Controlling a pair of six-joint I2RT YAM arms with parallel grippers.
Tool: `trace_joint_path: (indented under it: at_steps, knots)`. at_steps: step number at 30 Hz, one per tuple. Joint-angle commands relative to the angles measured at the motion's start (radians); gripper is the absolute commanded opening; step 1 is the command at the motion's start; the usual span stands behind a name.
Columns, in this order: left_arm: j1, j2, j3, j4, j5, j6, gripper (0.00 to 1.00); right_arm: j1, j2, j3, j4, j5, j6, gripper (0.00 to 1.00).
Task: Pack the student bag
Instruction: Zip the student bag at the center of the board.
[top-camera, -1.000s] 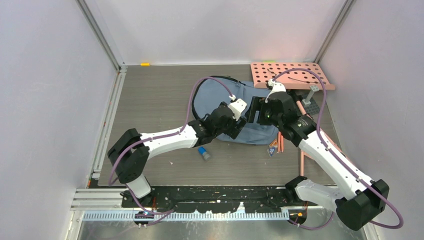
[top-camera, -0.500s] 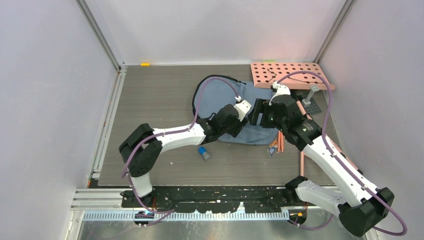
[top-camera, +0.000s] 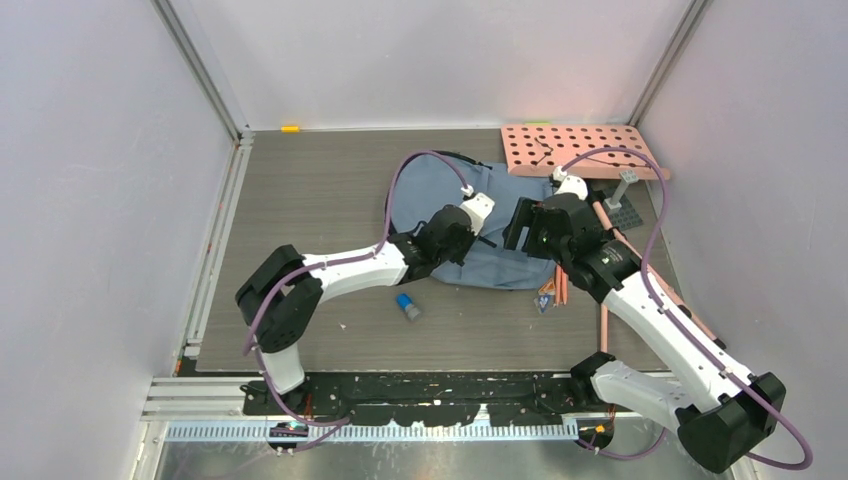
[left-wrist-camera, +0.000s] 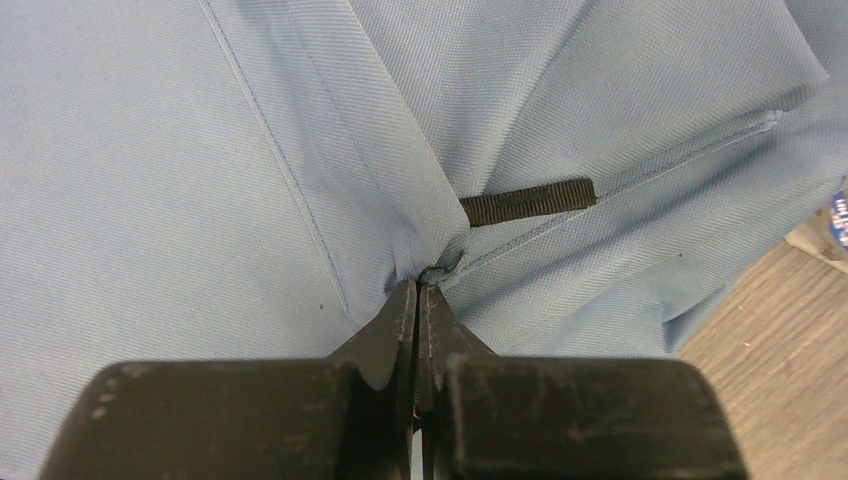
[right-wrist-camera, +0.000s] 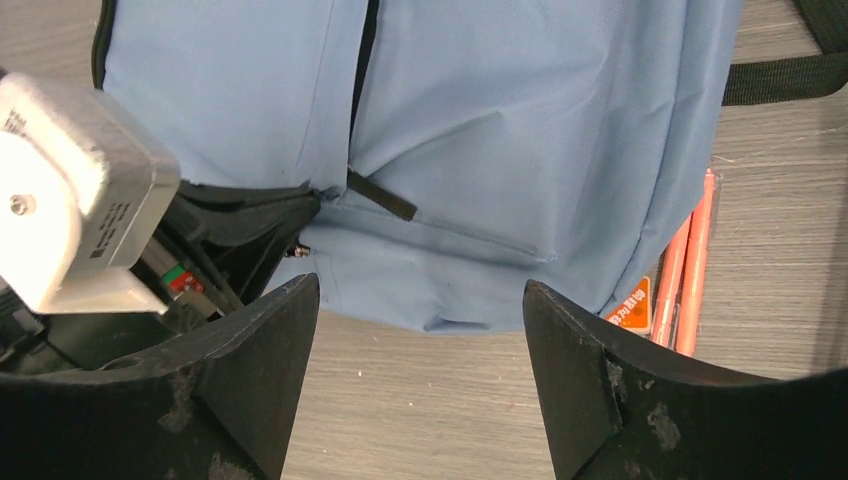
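The student bag (top-camera: 415, 192) is grey-blue fabric lying flat at the middle of the table. My left gripper (top-camera: 480, 238) rests on it. In the left wrist view the left gripper (left-wrist-camera: 418, 287) is shut, its tips pinching the bag's zipper pull at a seam. A small dark metal loop sits at the tips, and a black tab (left-wrist-camera: 528, 203) lies just beyond. My right gripper (right-wrist-camera: 420, 290) is open and holds nothing. It hovers over the bag's (right-wrist-camera: 520, 150) near edge and bare table, close beside the left gripper (right-wrist-camera: 250, 225).
Orange pens (right-wrist-camera: 690, 260) and an orange label (right-wrist-camera: 632, 305) lie by the bag's right side. A small blue cylinder (top-camera: 406, 305) lies on the table in front of the bag. A pink pegboard (top-camera: 585, 148) stands at the back right, with a grey bracket (top-camera: 625, 185) next to it.
My left gripper has gone from open to shut, pinching the bag's zipper pull, after moving down slightly. The right gripper stays open and has shifted slightly right.
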Motion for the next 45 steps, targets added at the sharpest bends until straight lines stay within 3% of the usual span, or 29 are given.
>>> trace_joint_path:
  at_steps: [1, 6, 12, 20, 24, 33, 40, 45]
  knots:
    - [0.007, -0.07, 0.004, -0.058, 0.09, -0.087, 0.0, 0.006, 0.023, 0.028, 0.06, 0.075, 0.136, 0.8]
    - [0.055, -0.103, 0.039, -0.162, 0.152, -0.108, 0.0, 0.014, 0.047, 0.037, 0.05, 0.094, 0.286, 0.77]
    - [0.132, -0.059, 0.175, -0.343, 0.232, -0.161, 0.0, 0.041, 0.087, 0.128, -0.041, 0.131, 0.348, 0.82]
    - [0.195, -0.103, 0.154, -0.353, 0.292, -0.25, 0.0, 0.038, 0.067, 0.156, -0.119, 0.143, 0.275, 0.99]
    - [0.231, -0.147, 0.135, -0.346, 0.388, -0.224, 0.0, 0.023, 0.098, 0.206, -0.172, 0.15, 0.176, 1.0]
    - [0.386, -0.322, -0.02, -0.331, 0.538, -0.242, 0.0, 0.023, 0.165, 0.198, -0.138, 0.083, 0.297, 0.99]
    - [0.411, -0.294, 0.018, -0.341, 0.611, -0.236, 0.0, 0.021, 0.224, 0.208, -0.198, 0.144, 0.252, 0.99]
    - [0.468, -0.284, 0.041, -0.343, 0.65, -0.225, 0.0, 0.021, 0.263, 0.178, -0.163, 0.084, 0.228, 0.94]
